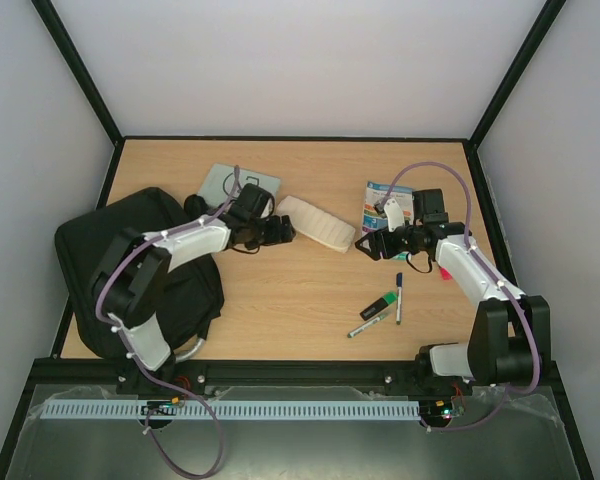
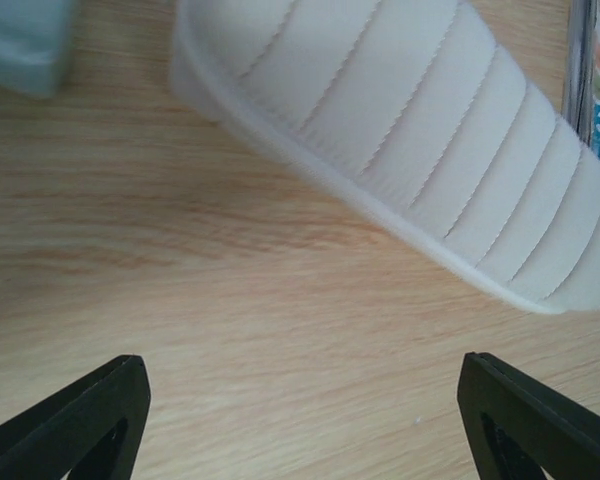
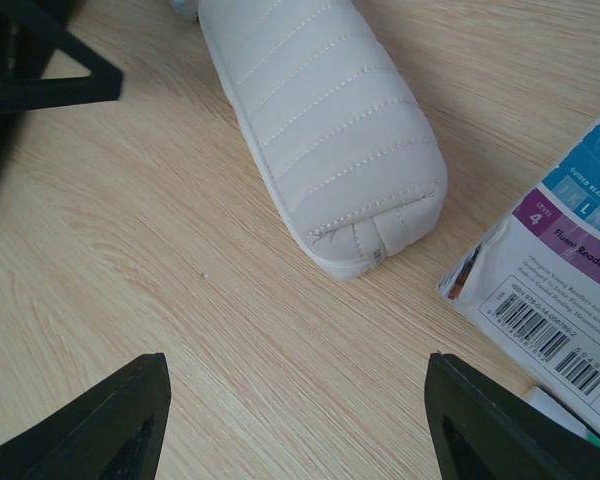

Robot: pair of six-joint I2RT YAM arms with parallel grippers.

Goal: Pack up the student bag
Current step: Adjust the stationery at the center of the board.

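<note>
The white pencil case (image 1: pixel 315 222) sits between both tools. The left gripper (image 1: pixel 278 232) hovers just left of it, fingers spread wide and empty. The right gripper (image 1: pixel 372 245) is just right of it, less spread. It looks like a grab is being lined up. The student bag (image 1: pixel 90 250) lies well left of the case, under the left arm.

The left arm (image 1: pixel 195 242) lies across the student bag (image 1: pixel 80 250) at the left of the overhead view and hides its middle. In the left wrist view the white quilted pouch (image 2: pixel 410 140) runs off the top and right edges. A pale blue-green thing (image 2: pixel 20 40) at upper left is blurred and cut off. In the right wrist view the booklet (image 3: pixel 565 270) is cropped by the right edge.
</note>
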